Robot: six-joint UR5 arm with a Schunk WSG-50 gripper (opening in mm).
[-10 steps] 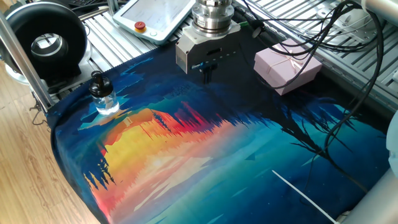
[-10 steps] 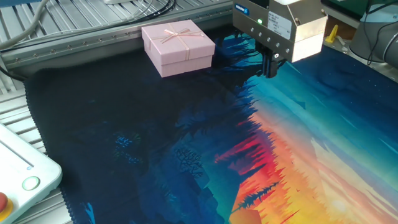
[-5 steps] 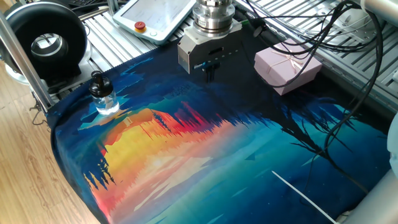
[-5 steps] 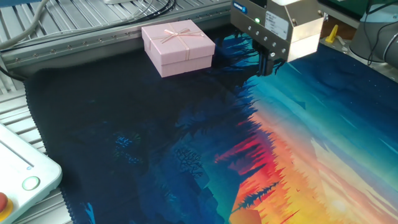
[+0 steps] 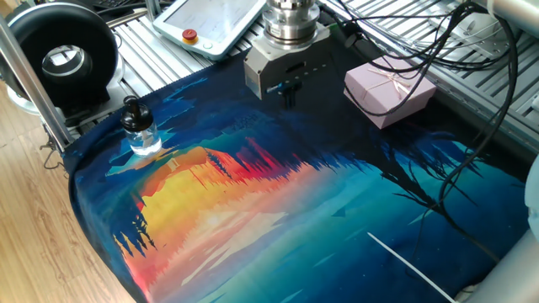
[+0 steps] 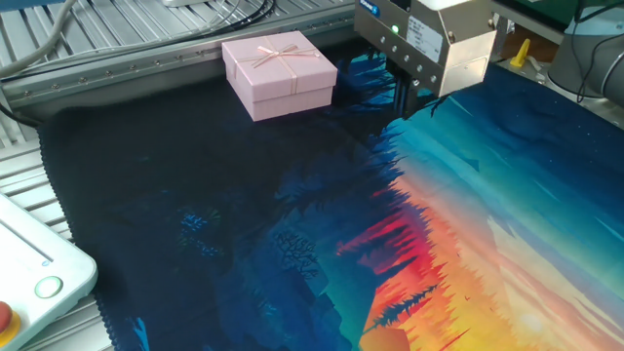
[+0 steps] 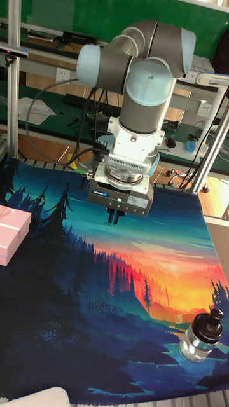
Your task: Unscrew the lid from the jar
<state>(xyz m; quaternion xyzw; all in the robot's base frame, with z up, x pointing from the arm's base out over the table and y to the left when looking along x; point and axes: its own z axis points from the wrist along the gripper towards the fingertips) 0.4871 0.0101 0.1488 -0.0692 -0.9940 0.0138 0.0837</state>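
the jar (image 5: 141, 135) stands upright near the cloth's (image 5: 320, 219) edge, on the painted sunset's pale-blue fringe, with the lid (image 5: 132, 109) seated on its neck. in the tall fixed view jar (image 7: 199, 339) and lid (image 7: 210, 324) sit low at the right. the gripper (image 5: 288, 94) hangs above the dark part of the cloth, well apart from the jar, nearer the pink box (image 5: 389, 88). its fingers appear pressed together with nothing between them, though they are small and dark here. the black ring device (image 5: 63, 59) stands beyond the jar, off the cloth.
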